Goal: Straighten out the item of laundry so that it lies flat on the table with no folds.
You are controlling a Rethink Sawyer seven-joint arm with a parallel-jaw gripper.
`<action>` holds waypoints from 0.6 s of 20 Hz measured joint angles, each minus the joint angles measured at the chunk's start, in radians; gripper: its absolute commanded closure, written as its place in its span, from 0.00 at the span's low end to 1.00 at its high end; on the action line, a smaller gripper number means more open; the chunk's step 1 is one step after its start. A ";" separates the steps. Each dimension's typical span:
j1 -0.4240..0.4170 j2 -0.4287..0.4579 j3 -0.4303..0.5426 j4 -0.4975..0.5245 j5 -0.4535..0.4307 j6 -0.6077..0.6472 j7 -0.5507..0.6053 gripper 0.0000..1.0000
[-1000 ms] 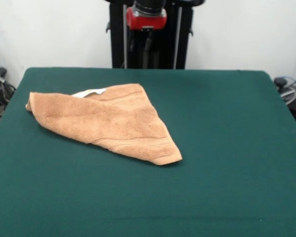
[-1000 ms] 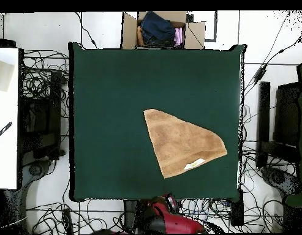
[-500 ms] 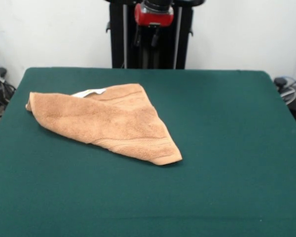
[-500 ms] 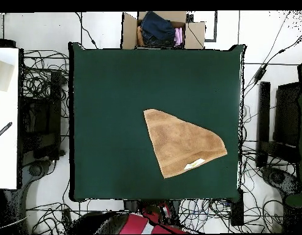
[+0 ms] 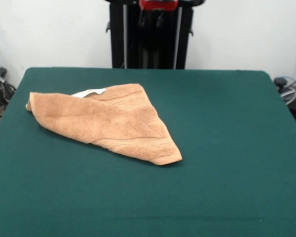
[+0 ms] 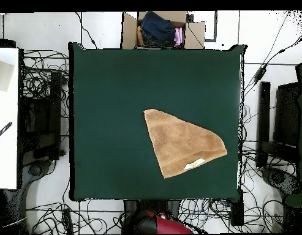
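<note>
White walls are backing a cluttered floor of cables, and the table with its dark green cloth is filling most of the front view. On it the towel is lying folded over on itself into a rough triangle, so only part of its full spread is showing. In the front view it is sitting left of the table's middle, one corner pointing near and right, another reaching toward the left edge. In the overhead view it is lying right of centre, toward the bottom edge of the table.

Only a sliver of the red arm is showing at the top edge of the front view, well apart from the towel, so I cannot tell whether the gripper is released or clenched.

The small white label is peeking out along the towel's far edge.

Judging by this, the unfolding is still entirely to be done: the doubled layer needs lifting by a corner and drawing back across bare cloth.
</note>
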 measured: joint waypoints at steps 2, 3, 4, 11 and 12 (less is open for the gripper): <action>0.018 -0.027 -0.006 -0.015 0.004 0.099 0.000 0.00; 0.027 -0.040 -0.009 -0.023 0.007 0.149 0.000 0.00; 0.030 -0.046 -0.009 -0.027 0.007 0.166 0.000 0.00; 0.026 -0.081 -0.010 -0.059 0.006 0.221 0.000 0.00; 0.023 -0.084 -0.010 -0.062 0.006 0.221 0.000 0.00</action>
